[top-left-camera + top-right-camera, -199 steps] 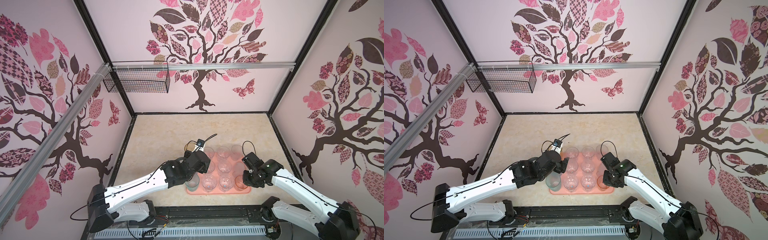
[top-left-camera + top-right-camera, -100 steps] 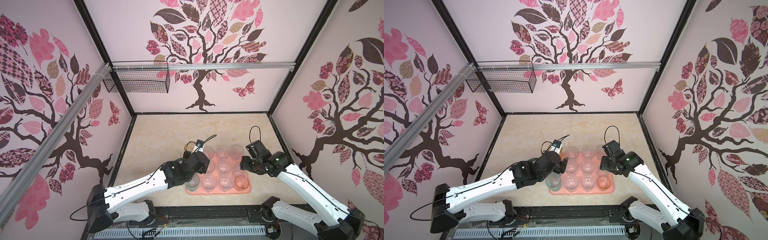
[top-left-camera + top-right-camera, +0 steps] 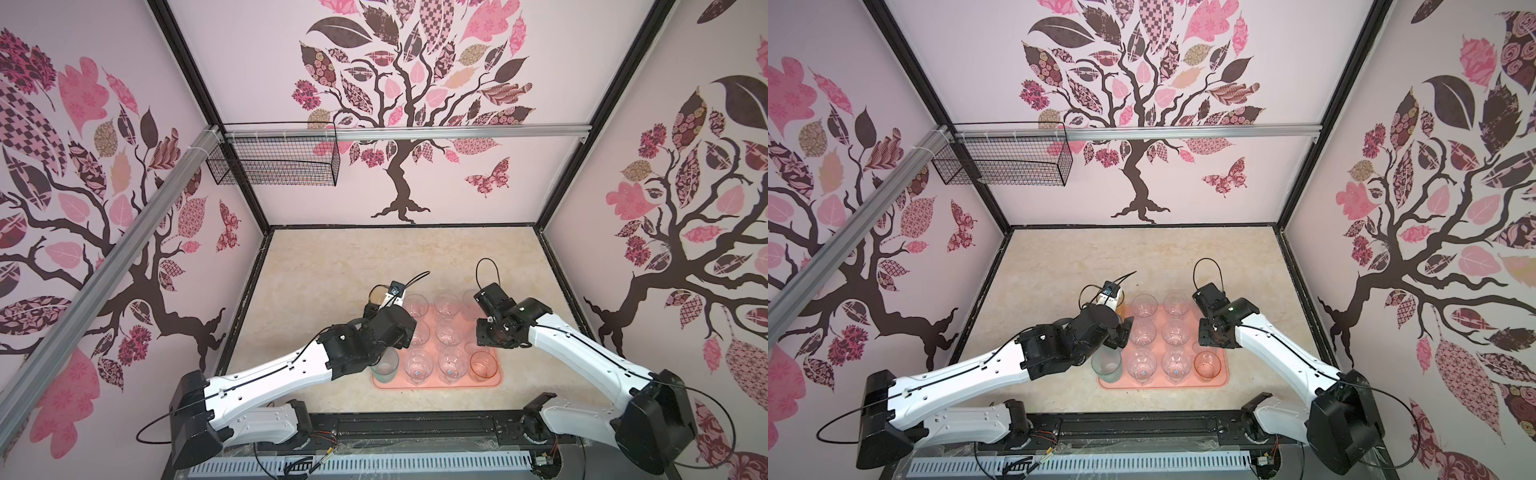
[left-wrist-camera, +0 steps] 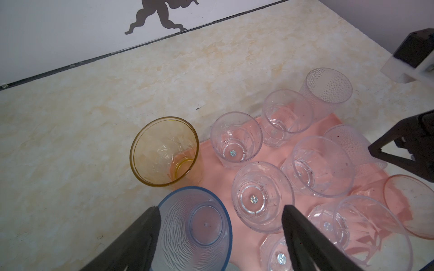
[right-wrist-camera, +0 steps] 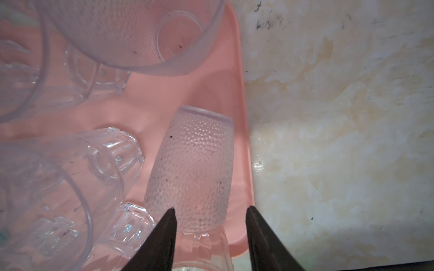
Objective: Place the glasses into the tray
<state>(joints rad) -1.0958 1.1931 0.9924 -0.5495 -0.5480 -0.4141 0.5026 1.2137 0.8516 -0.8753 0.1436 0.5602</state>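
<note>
Right now my left gripper (image 4: pixel 220 208) hangs wide open well above the blue-grey glass (image 4: pixel 197 234), which sits at the near left corner of the salmon-pink tray (image 3: pixel 436 385). Both fingers are well above its rim and that of a clear faceted glass (image 4: pixel 260 197). My right gripper (image 5: pixel 210 208) hangs over the dimpled frosted glass (image 5: pixel 192 169) with jaws apart, holding nothing. That glass lies on its side just inside the tray's right rim. I judge the step in hand to be dealing with the toppled frosted glass with my right gripper, while the left waits. Sideways drift of my left gripper would pass above the glasses. The amber glass (image 4: pixel 164 154) stands at the far left corner; I cannot tell whether its foot is inside the rim. The tray is packed, so my free room is the bare tabletop (image 3: pixel 353 270) left of it and beyond it.
</note>
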